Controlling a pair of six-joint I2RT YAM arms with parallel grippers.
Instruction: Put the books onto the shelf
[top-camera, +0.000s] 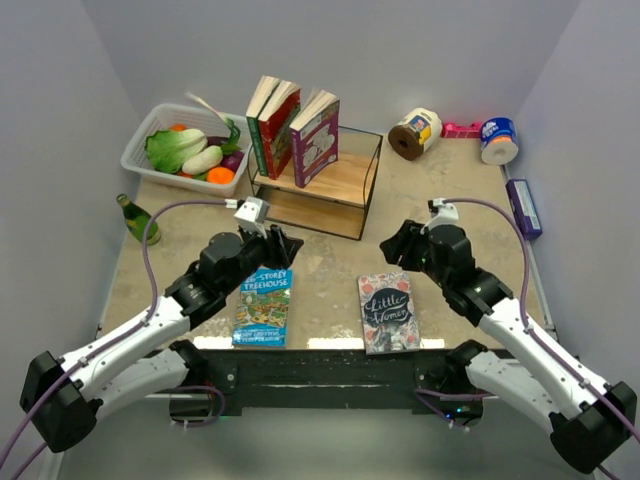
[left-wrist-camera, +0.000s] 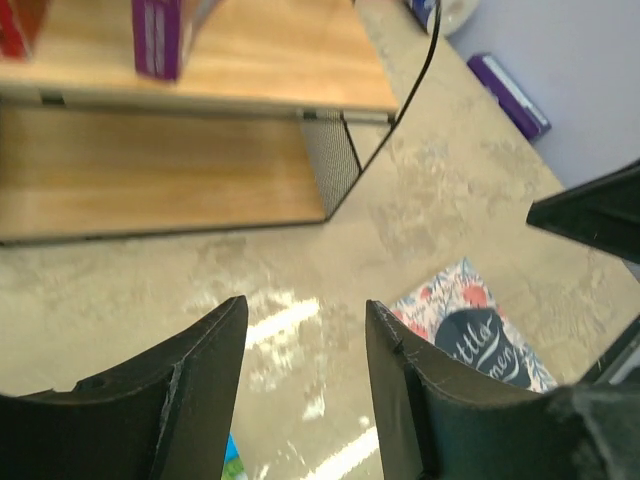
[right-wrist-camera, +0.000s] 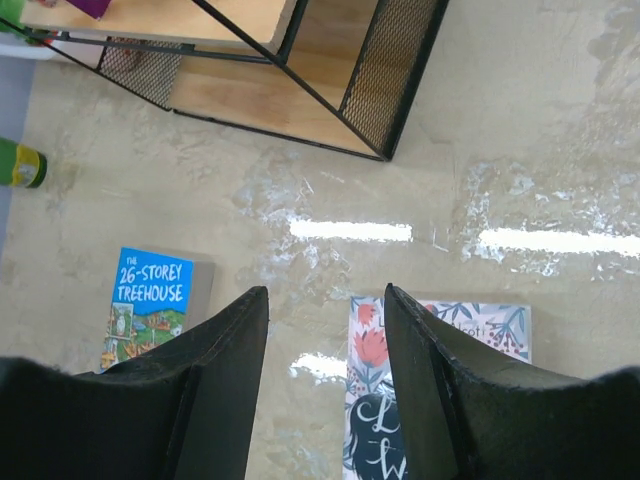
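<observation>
Three books are stood on the upper board of the shelf (top-camera: 345, 180): green book (top-camera: 258, 140), red book (top-camera: 279, 125) and purple book (top-camera: 316, 142), all leaning. Two are laid flat on the table (top-camera: 460, 210), well apart: Treehouse (top-camera: 263, 310) on the left, Little Women (top-camera: 388, 315) on the right. The left gripper (left-wrist-camera: 305, 305) is held above Treehouse's far edge, fingers apart with nothing between them. The right gripper (right-wrist-camera: 325, 292) is held above Little Women's far edge, likewise apart and empty.
</observation>
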